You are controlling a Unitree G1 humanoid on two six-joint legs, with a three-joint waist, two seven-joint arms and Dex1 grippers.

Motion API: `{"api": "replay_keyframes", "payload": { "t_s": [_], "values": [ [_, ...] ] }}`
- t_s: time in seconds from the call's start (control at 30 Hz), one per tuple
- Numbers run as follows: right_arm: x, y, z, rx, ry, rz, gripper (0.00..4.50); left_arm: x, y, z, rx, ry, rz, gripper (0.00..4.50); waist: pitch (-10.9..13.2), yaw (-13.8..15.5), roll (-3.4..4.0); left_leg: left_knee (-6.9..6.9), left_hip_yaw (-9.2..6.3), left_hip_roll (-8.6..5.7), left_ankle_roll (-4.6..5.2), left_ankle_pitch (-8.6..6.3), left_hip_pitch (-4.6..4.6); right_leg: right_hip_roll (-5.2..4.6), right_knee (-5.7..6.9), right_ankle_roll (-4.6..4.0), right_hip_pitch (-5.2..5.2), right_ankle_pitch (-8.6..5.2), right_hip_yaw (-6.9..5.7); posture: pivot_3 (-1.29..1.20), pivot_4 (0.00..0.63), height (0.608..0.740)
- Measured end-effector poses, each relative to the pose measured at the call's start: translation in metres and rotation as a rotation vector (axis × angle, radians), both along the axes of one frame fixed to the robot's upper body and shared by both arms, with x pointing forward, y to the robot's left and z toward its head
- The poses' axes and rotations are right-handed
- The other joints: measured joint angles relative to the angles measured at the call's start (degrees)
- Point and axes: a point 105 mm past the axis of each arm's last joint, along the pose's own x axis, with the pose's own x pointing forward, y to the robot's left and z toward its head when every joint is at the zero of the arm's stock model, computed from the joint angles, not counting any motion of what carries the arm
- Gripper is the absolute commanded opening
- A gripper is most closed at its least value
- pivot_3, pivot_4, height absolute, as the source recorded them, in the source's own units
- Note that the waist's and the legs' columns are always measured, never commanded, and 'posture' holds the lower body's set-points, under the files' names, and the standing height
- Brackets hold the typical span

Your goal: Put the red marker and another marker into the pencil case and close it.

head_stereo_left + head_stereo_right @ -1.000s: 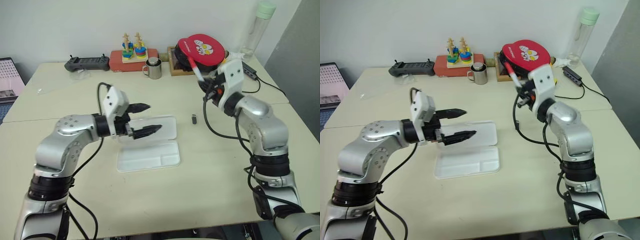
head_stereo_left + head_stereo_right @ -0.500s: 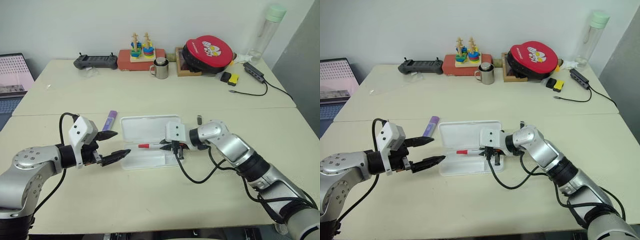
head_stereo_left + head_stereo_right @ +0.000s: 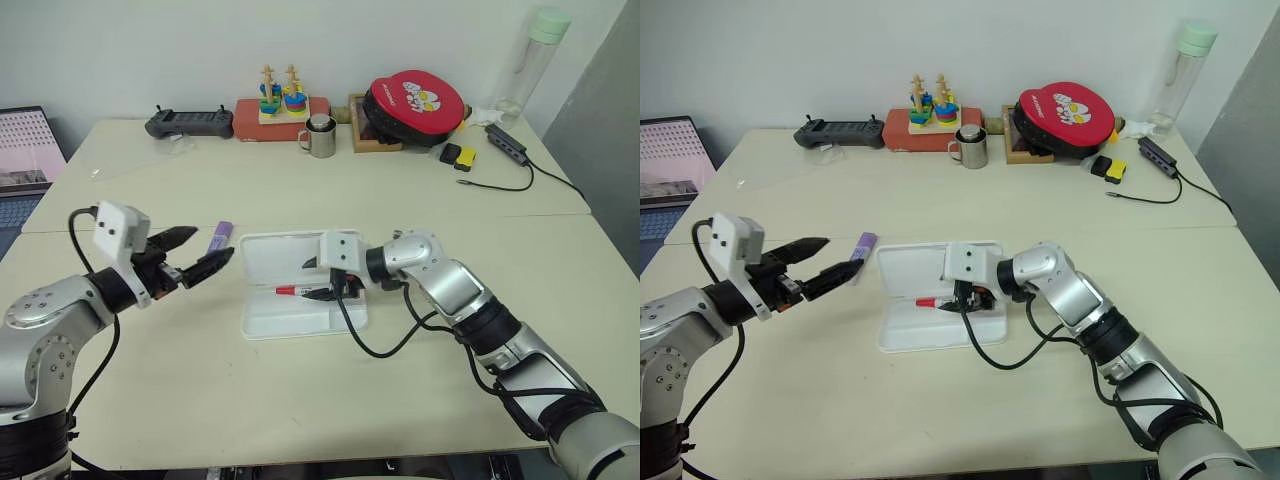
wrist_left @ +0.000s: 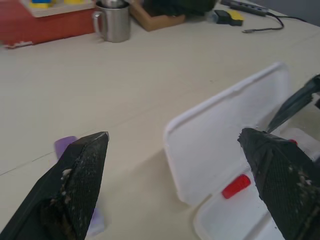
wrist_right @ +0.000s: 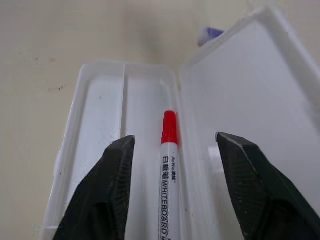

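Red marker (image 5: 169, 150) lay in the near tray of the open pencil case (image 3: 270, 255), lengthwise, cap toward the table's left edge. Case sat mid-table well back from the front edge, lid folded back flat. Right gripper (image 3: 318, 279) hung over the tray, fingers spread apart on either side of the pen and clear of the barrel: pen released, nothing held. Right forearm reached in low from the right edge, wrist bent so the fingers pointed leftward and slightly down.

Purple marker (image 3: 219, 236) lay on the table just beside the case's left end. Left gripper (image 3: 190, 254) hovered near it, wide and empty, pointing roughly level toward the case; left arm came in from the table's left edge.

Judged handling: purple marker light, rigid, smooth plastic, round, so apt to roll. Best taken across mid-barrel. Case thin, light, likely to slide when the lid is pushed.
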Motion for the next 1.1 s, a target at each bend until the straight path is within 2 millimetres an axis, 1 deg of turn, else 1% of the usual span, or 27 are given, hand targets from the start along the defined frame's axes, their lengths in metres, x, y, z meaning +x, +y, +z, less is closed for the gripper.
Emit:
{"api": "replay_keyframes", "payload": {
  "t_s": [0.03,0.1,0.13,0.2,0.23,0.27,0.3,0.33,0.4,0.5,0.53,0.63,0.7,0.73,0.8,0.93,0.97,1.1],
  "values": [
    [-0.002,0.001,0.006,0.023,0.0,0.003,3.82,0.004,0.003,0.0,-0.014,-0.004,0.031,4.5,0.0,0.0,-0.01,0.0,0.0,0.01,0.0,0.0,0.01,0.0,0.02,0.0,0.0,0.0,-0.01,0.0,0.15,0.74],
    [-0.005,0.002,0.019,0.082,0.02,0.007,4.21,0.011,0.011,0.001,-0.03,-0.006,0.091,4.5,0.0,0.0,-0.01,0.0,0.01,0.0,0.0,0.0,0.01,0.01,0.03,0.0,-0.01,0.0,0.01,0.0,0.15,0.74],
    [-0.006,0.003,0.029,0.132,0.031,0.004,4.46,0.016,0.019,-0.001,-0.033,-0.001,0.146,4.5,0.0,-0.1,-0.01,0.0,0.0,0.02,0.0,0.0,0.01,0.01,0.03,0.0,-0.01,0.0,0.0,0.0,0.15,0.74],
    [-0.006,0.006,0.049,0.216,0.032,-0.007,4.46,0.025,0.034,-0.008,-0.022,0.027,0.239,4.5,0.0,-0.1,-0.01,-0.01,0.01,0.0,0.0,0.0,0.02,0.01,0.06,0.0,-0.02,0.0,0.01,0.0,0.15,0.74],
    [-0.004,0.006,0.066,0.261,0.009,-0.023,4.46,0.029,0.042,-0.018,-0.004,0.066,0.29,4.5,0.0,-0.1,-0.01,0.0,0.01,-0.01,-0.01,0.0,0.02,0.02,0.06,0.0,-0.03,0.0,0.0,0.0,0.15,0.74],
    [-0.003,0.005,0.072,0.278,-0.003,-0.031,4.46,0.031,0.044,-0.023,0.005,0.085,0.303,4.5,0.0,-0.1,-0.01,-0.01,0.01,-0.02,-0.01,0.0,0.02,0.01,0.06,0.0,-0.03,0.0,0.0,0.0,0.15,0.74],
    [-0.002,0.003,0.085,0.313,-0.027,-0.048,4.46,0.034,0.046,-0.036,0.021,0.133,0.32,4.5,0.0,-0.2,-0.02,-0.02,-0.01,-0.02,-0.01,0.0,0.02,0.01,0.04,0.0,-0.03,0.0,-0.02,0.0,0.15,0.74],
    [-0.001,0.002,0.091,0.331,-0.039,-0.059,4.46,0.035,0.045,-0.043,0.03,0.159,0.325,4.5,0.0,-0.3,-0.03,-0.02,-0.03,-0.02,-0.01,0.0,0.01,0.01,0.04,0.0,-0.04,0.0,-0.03,0.0,0.15,0.74],
    [-0.001,0.002,0.093,0.346,-0.039,-0.077,4.46,0.039,0.043,-0.052,0.052,0.193,0.322,4.5,0.0,-0.2,-0.04,-0.01,-0.04,-0.05,-0.01,0.0,-0.01,-0.01,0.04,0.0,-0.03,0.0,-0.04,0.0,0.15,0.74],
    [0.0,0.004,0.095,0.358,-0.041,-0.096,4.46,0.047,0.033,-0.063,0.078,0.236,0.283,4.5,0.0,-0.2,-0.04,0.01,-0.02,-0.08,-0.01,0.0,0.01,-0.03,0.07,0.0,-0.03,0.0,-0.03,0.0,0.15,0.74],
    [0.0,0.004,0.096,0.365,-0.046,-0.104,4.46,0.05,0.029,-0.07,0.097,0.264,0.27,4.5,0.0,-0.3,-0.05,0.01,-0.01,-0.07,-0.01,0.0,0.01,-0.03,0.08,0.0,-0.04,0.0,-0.02,0.0,0.15,0.74],
    [0.0,0.004,0.098,0.371,-0.055,-0.116,4.46,0.057,0.027,-0.088,0.116,0.334,0.27,4.5,0.0,-0.6,-0.05,0.01,0.0,-0.06,-0.01,0.0,-0.01,-0.02,0.12,0.0,-0.09,0.0,-0.03,0.0,0.15,0.74],
    [0.0,0.003,0.098,0.367,-0.055,-0.124,4.5,0.063,0.026,-0.087,0.117,0.338,0.27,4.11,0.0,-0.7,-0.05,0.02,-0.01,-0.07,-0.01,0.0,-0.01,-0.03,0.14,0.0,-0.09,0.0,-0.03,0.0,0.15,0.74],
    [0.0,0.003,0.099,0.366,-0.055,-0.125,4.5,0.064,0.025,-0.087,0.122,0.34,0.272,4.04,0.0,-0.7,-0.06,0.02,0.0,-0.07,-0.01,0.0,-0.01,-0.03,0.13,0.0,-0.09,0.0,-0.02,0.0,0.15,0.74],
    [-0.001,0.003,0.1,0.365,-0.057,-0.125,4.5,0.068,0.027,-0.087,0.119,0.348,0.286,3.54,0.0,-0.7,-0.06,0.04,0.01,-0.08,0.0,0.0,0.0,-0.04,0.15,0.0,-0.09,0.0,-0.01,0.0,0.15,0.74],
    [-0.006,0.003,0.102,0.369,-0.051,-0.108,4.5,0.069,0.029,-0.087,0.131,0.349,0.296,2.69,-0.1,-0.7,-0.05,0.04,0.0,-0.08,0.0,0.0,0.0,-0.04,0.16,0.0,-0.08,0.0,0.0,0.0,0.15,0.74],
    [-0.006,0.003,0.102,0.37,-0.048,-0.105,4.5,0.069,0.029,-0.087,0.134,0.349,0.296,2.64,-0.1,-0.7,-0.05,0.05,0.0,-0.09,0.0,0.0,0.0,-0.05,0.15,0.0,-0.08,0.0,0.0,0.0,0.15,0.74],
    [-0.005,0.0,0.101,0.363,-0.049,-0.112,4.5,0.069,0.03,-0.088,0.138,0.349,0.3,1.93,-0.1,-0.7,-0.05,0.04,0.0,-0.08,0.0,0.0,0.01,-0.05,0.16,0.0,-0.08,0.0,0.0,0.0,0.15,0.74]
  ]
}}
